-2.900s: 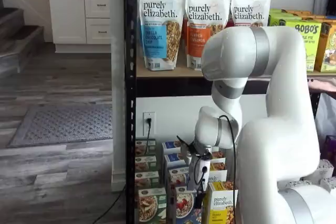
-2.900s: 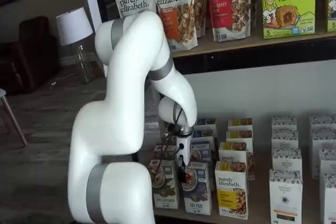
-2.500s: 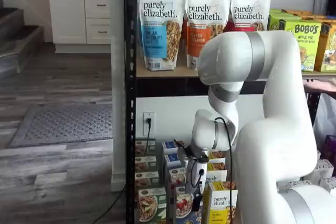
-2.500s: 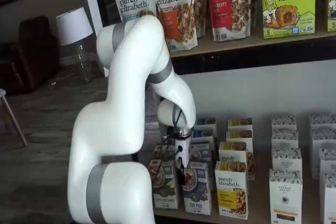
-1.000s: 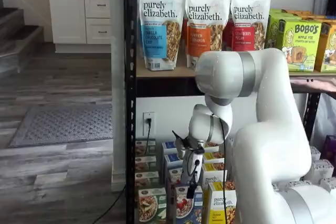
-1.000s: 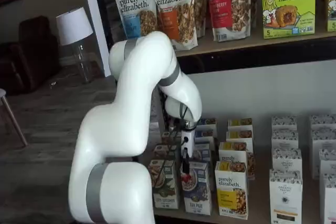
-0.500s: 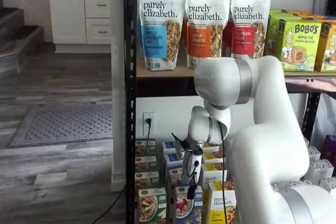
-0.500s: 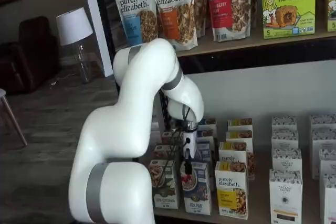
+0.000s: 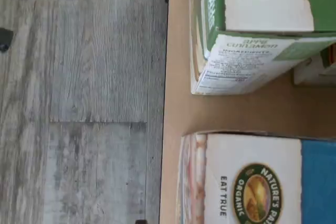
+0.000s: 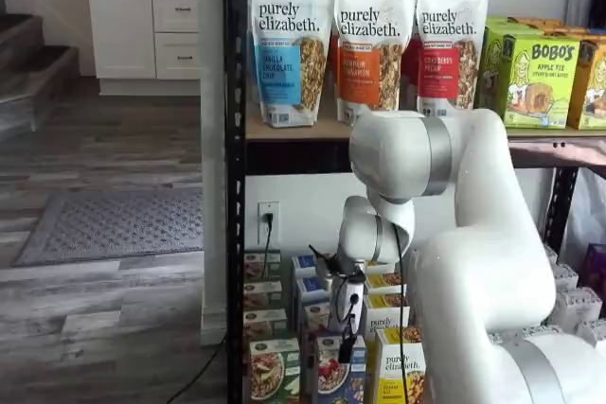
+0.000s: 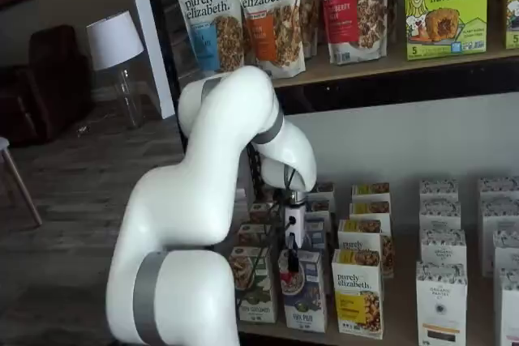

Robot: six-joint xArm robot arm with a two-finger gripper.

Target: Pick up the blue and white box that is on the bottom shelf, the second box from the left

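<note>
The blue and white box stands upright in the front row of the bottom shelf, between a green box and a yellow box. In the wrist view its white and blue top lies close below the camera. In both shelf views my gripper hangs straight down over that box's top front edge. A black finger shows side-on in front of the box. The jaws stand wide open and hold nothing.
More rows of like boxes stand behind the front row. White boxes fill the shelf to the right. Granola bags sit on the shelf above. A black rack post stands at the left. Grey wood floor lies before the shelf edge.
The arm's big upper joints have swung lower and toward the shelf. The gripper has drifted slightly toward the blue and white box. Its jaws have stayed as wide.
</note>
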